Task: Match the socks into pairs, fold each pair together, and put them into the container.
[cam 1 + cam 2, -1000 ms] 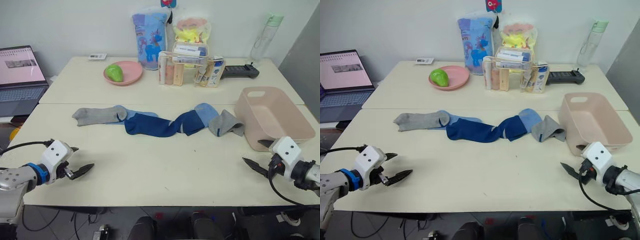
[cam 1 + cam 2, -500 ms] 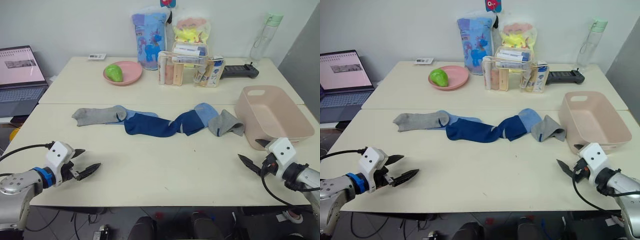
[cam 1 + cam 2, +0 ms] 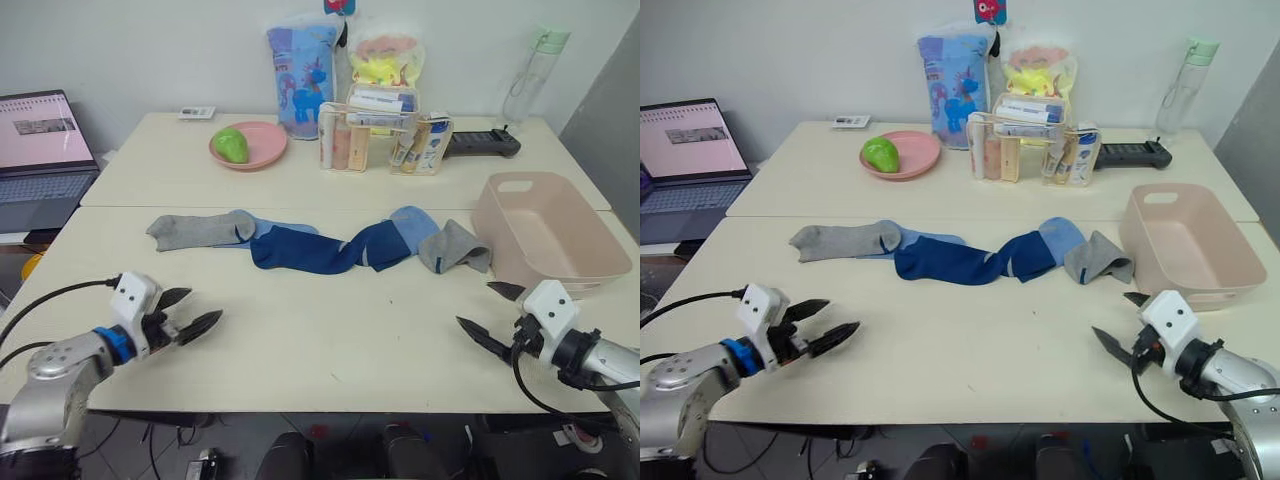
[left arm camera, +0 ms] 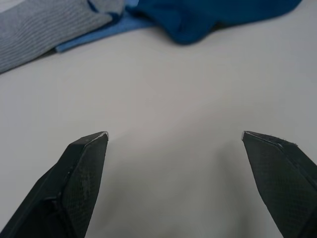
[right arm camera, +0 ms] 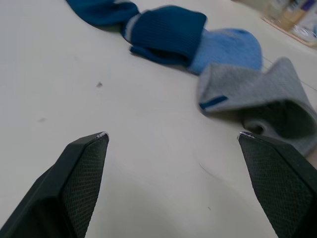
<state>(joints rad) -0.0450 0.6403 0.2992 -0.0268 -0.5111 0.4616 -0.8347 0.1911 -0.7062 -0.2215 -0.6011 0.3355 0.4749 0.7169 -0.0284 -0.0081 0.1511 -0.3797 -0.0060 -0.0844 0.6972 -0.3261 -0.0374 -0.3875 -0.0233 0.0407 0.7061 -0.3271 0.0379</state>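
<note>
My left gripper (image 3: 193, 312) and right gripper (image 3: 488, 315) hover spread, holding nothing, near the table's (image 3: 330, 340) front edge; socks (image 3: 320, 243) lie mid-table.

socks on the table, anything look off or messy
The socks lie in one overlapping, unsorted row across the table; the grey sock nearest the container is crumpled. Nothing looks spilled or damaged.

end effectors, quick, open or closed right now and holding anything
Left end effector: open, holding nothing, above the table.
Right end effector: open, holding nothing, near the container.
</note>
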